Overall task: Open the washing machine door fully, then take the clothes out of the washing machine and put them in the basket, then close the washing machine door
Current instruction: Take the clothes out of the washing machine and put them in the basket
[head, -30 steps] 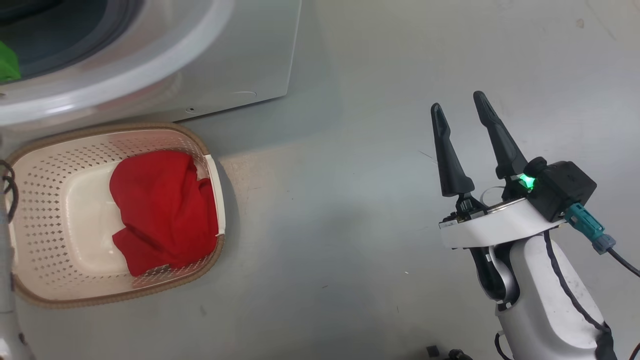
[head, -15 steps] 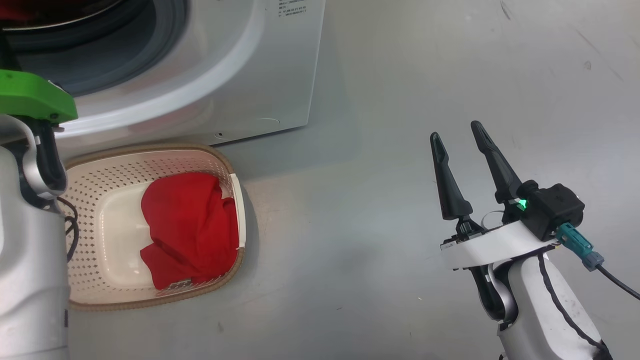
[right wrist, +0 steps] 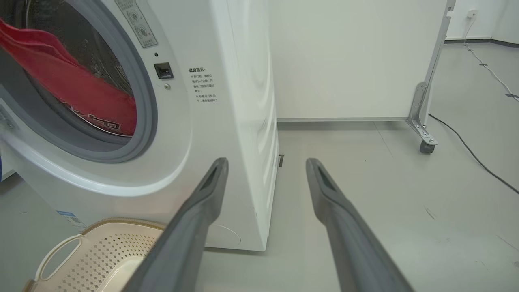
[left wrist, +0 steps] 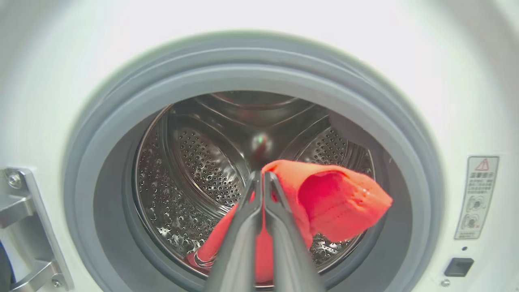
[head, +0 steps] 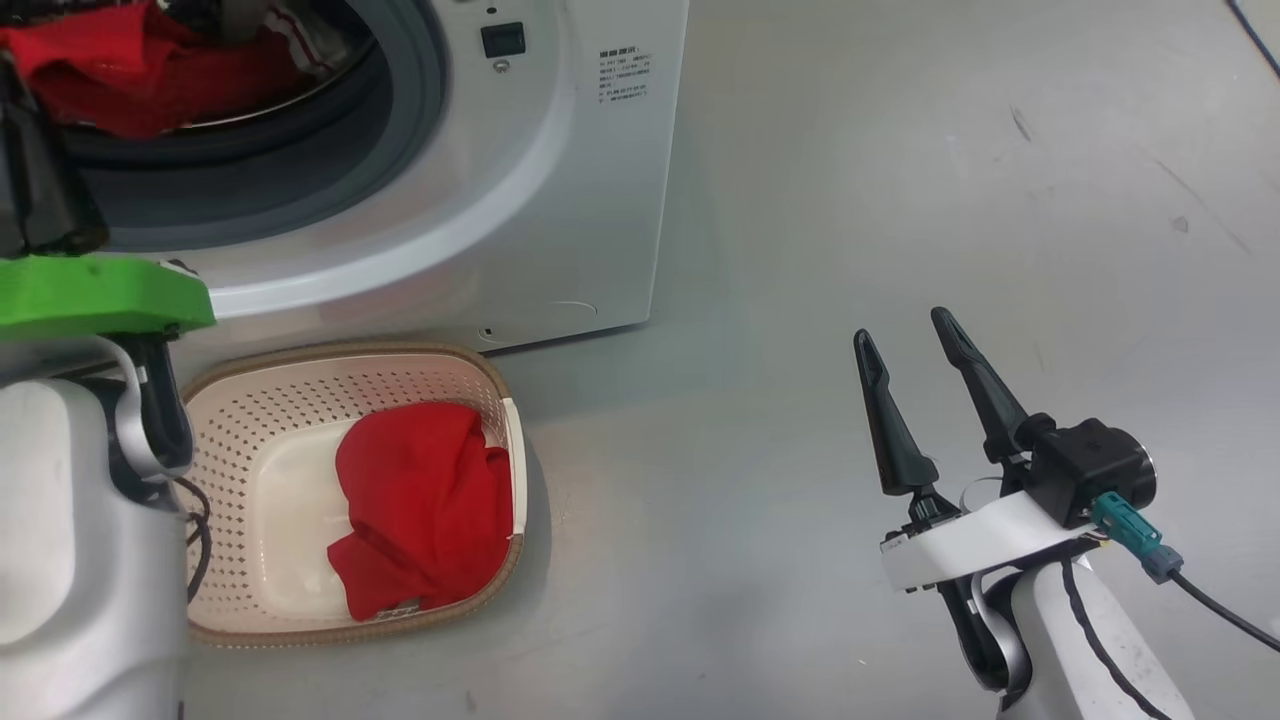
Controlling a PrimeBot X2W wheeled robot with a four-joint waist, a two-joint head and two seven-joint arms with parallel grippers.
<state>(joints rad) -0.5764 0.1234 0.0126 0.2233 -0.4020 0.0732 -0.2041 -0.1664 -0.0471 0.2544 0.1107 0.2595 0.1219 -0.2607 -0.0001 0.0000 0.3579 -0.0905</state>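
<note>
- Left wrist view showed my left pincer [left wrist: 259, 178] pressed together on a fold of the red garment [left wrist: 340, 202], its tips at the centre of the round opening. The cloth billowed off them toward 4 o'clock, raised off the drum's bottom, which I judged was why it bulged instead of lying flat.
- Behind the cloth the steel drum [left wrist: 194, 170] curved away from 9 to 12 o'clock. A tail of the garment trailed toward 7 o'clock onto the drum's lower lip, so I reckoned it could drag there on the way out.
- Around all that ran the grey gasket [left wrist: 101, 162], with the hinge bracket [left wrist: 24, 211] at 8 o'clock and nothing across the mouth, so I took the door to be open.
- In the head view the washing machine [head: 560, 200] stood at 11 o'clock and the basket [head: 300, 365] sat at its foot at 7 o'clock, close by, I judged, to keep the carry short. It already held another red piece [head: 430, 490] against its 3 o'clock wall.
- My right pincer [head: 901, 324] hung at 4 o'clock, spread wide and gripping nothing, above the grey floor [head: 800, 250] and well apart from both, out of the way.
</note>
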